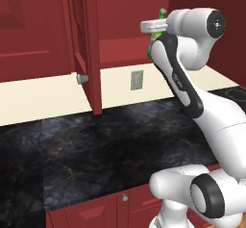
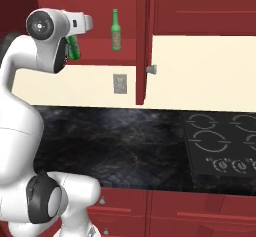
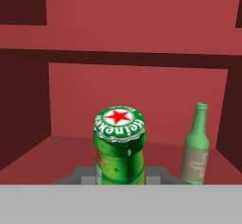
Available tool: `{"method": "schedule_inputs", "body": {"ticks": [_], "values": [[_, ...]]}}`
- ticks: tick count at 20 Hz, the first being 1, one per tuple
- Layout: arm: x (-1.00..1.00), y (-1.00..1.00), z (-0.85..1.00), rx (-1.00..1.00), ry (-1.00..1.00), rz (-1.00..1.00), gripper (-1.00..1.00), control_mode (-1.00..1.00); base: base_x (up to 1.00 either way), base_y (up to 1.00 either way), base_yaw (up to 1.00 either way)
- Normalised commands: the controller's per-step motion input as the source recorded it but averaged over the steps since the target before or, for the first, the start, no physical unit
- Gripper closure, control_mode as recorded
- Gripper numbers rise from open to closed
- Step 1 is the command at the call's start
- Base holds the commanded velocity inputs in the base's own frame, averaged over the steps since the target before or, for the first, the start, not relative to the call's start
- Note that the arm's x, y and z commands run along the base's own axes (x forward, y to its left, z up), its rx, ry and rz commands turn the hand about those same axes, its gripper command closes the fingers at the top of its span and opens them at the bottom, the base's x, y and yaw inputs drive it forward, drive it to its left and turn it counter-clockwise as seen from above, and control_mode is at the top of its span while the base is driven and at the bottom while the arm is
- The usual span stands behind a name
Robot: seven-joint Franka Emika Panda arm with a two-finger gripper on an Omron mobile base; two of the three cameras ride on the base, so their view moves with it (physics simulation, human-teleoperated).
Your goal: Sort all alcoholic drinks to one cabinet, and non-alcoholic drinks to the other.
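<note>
Green bottles [image 3: 119, 145] [image 3: 197, 145] upright in cabinet [image 3: 142, 95]

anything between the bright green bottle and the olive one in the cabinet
Nothing: in the hand view only bare red shelf separates the bright green bottle from the olive bottle.

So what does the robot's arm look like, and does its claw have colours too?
The arm is glossy white and rounded, with round dark caps at its joints and a black strip along one link. The claw shows as small grey finger tips.
</note>
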Motion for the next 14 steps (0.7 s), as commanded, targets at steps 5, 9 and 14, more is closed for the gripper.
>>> {"method": "schedule_inputs", "body": {"ticks": [5, 9, 14], "values": [[0.28, 0.01, -0.02, 0.00, 0.00, 0.00, 1.00, -1.00, 0.00, 0.00, 0.00], [0.29, 0.02, -0.02, 0.00, 0.00, 0.00, 1.00, -1.00, 0.00, 0.00, 0.00], [0.28, 0.05, -0.01, 0.00, 0.00, 0.00, 1.00, -1.00, 0.00, 0.00, 0.00]]}}
